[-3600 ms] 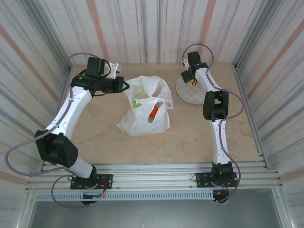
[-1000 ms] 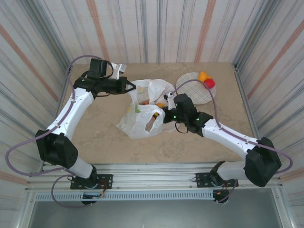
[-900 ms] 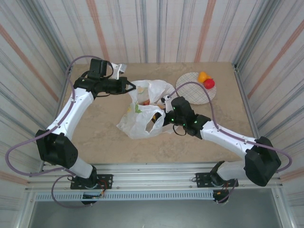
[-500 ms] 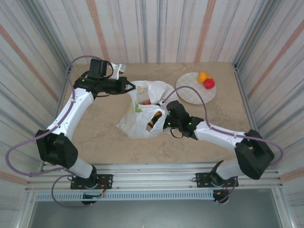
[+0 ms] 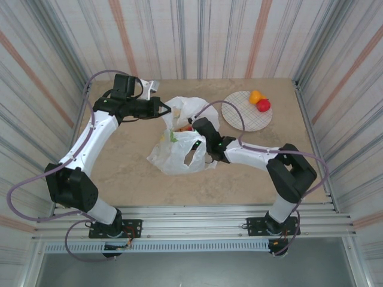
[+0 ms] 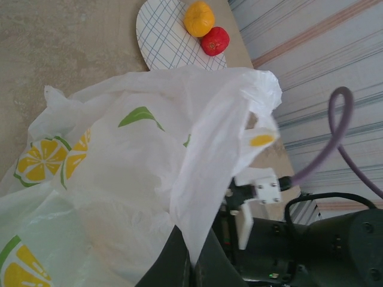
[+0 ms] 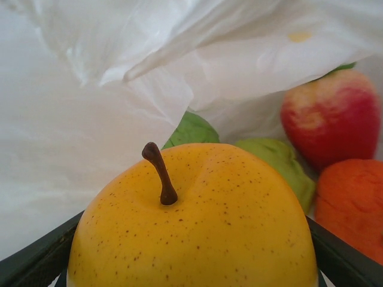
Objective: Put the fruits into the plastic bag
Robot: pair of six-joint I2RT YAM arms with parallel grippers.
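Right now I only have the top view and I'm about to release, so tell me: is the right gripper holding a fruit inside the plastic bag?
Observer: Yes. On the right wrist view, the right gripper has a finger on each side of a yellow speckled fruit with a brown stem. The white film of the plastic bag is around it.
Operator: What's already in there?
Observer: Just beyond it lie a red apple, an orange and a green fruit.
Operator: Is the left side gripping the bag?
Observer: The left gripper is shut on a fold of the bag's rim, holding it up.
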